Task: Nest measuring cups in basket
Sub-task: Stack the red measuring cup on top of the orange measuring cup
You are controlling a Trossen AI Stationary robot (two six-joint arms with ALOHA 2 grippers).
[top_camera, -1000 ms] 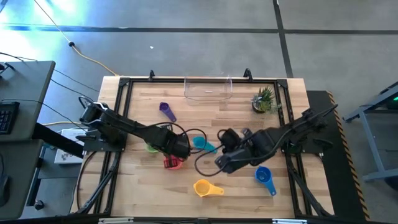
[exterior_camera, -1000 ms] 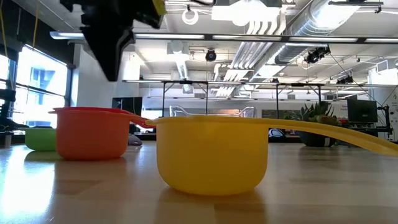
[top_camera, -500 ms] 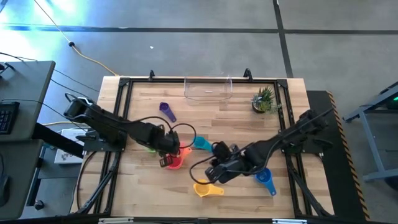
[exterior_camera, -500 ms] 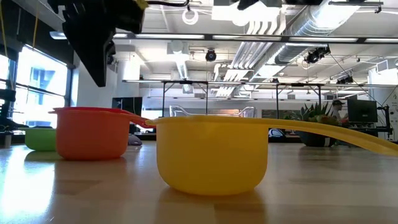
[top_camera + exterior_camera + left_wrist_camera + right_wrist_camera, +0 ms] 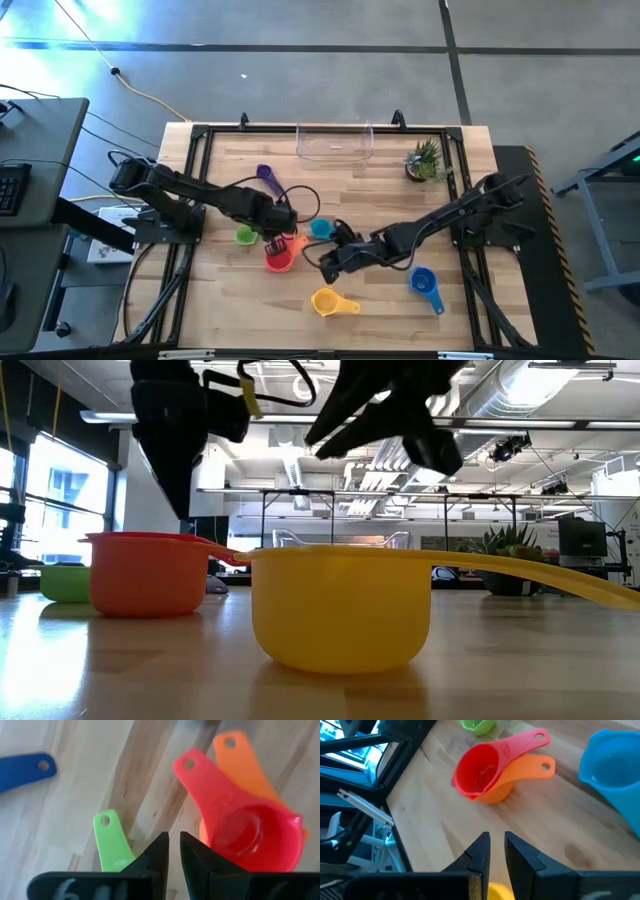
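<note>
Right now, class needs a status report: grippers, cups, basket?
Left gripper and right gripper shut, empty, above the table. Red cup nested in orange cup. Basket empty.

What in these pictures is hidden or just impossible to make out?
- Green cup: left wrist view, its bowl is hidden behind the left gripper.
- Orange cup: right wrist view, the red cup sits in it and covers its inside.
- Yellow cup: right wrist view, mostly cut off by the edge, behind the right gripper.
- Basket: low view, far off and mostly blocked by the yellow cup.
</note>
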